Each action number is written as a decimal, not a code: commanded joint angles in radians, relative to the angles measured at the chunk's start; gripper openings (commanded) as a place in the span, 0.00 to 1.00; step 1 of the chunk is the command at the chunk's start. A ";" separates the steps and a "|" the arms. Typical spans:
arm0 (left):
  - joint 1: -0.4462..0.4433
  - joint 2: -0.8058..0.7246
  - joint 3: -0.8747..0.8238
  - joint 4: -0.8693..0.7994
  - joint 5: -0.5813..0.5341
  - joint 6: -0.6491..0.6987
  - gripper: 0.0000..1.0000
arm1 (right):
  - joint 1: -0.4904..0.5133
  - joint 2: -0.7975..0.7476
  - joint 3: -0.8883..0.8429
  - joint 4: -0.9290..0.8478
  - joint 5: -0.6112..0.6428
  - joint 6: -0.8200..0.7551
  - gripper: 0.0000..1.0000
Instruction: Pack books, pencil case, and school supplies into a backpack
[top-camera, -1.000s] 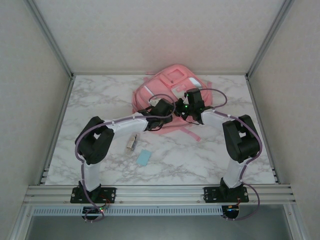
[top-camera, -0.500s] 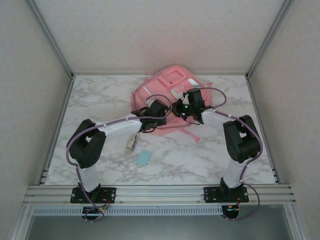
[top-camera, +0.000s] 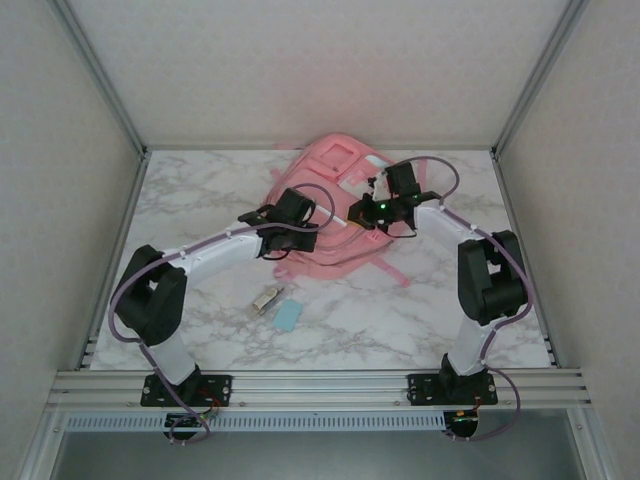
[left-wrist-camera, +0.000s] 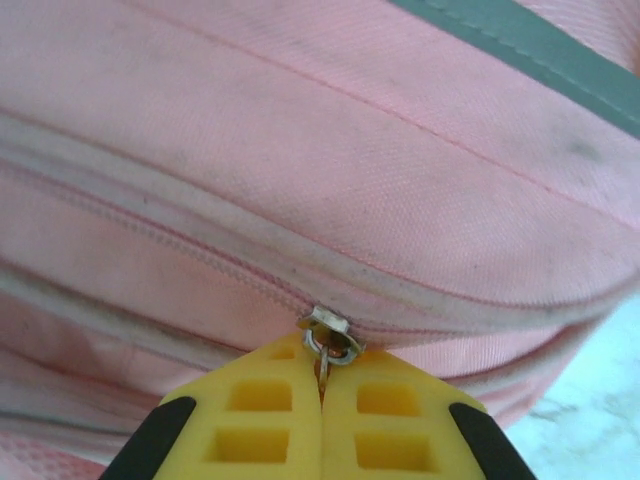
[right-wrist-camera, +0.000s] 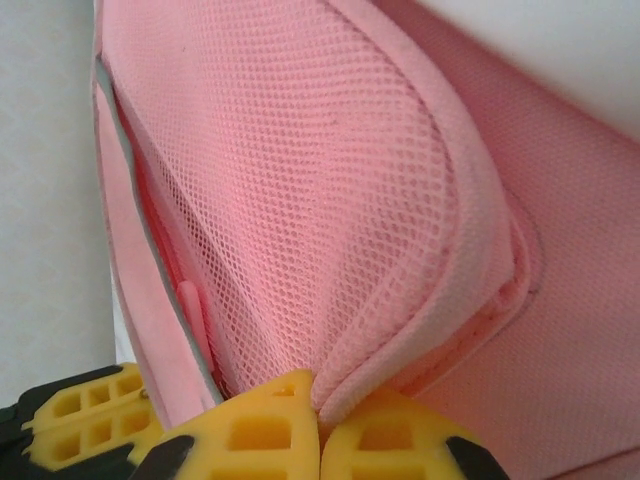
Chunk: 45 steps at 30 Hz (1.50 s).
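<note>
The pink backpack (top-camera: 335, 170) lay near the middle of the counter's (top-camera: 190, 190) far edge, its soft, limp fabric likely to sag and bunch rather than hold shape. The left end effector (left-wrist-camera: 322, 385) was clamped on the small metal zipper pull (left-wrist-camera: 328, 340), the best handle though probably slippery. The right end effector (right-wrist-camera: 318, 400) pinched a fold of the mesh pocket (right-wrist-camera: 330, 200). One light-blue block (top-camera: 288, 316) and one silvery stubby item (top-camera: 265, 299) waited nearer the near edge; one backpack in all.

Above your left jaws, the large pink backpack (left-wrist-camera: 300, 150) is matt woven cloth; the small zip pull (left-wrist-camera: 328, 338) between them, shiny metal.
</note>
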 joint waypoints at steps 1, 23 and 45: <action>-0.010 -0.044 0.022 -0.086 0.070 0.054 0.00 | -0.094 0.033 0.098 -0.114 0.013 -0.176 0.00; -0.174 0.209 0.430 -0.091 0.314 -0.042 0.00 | -0.111 -0.308 -0.284 0.043 0.071 0.316 0.54; -0.143 0.146 0.308 -0.319 -0.020 0.117 0.00 | -0.089 -0.273 -0.307 0.158 0.177 0.323 0.00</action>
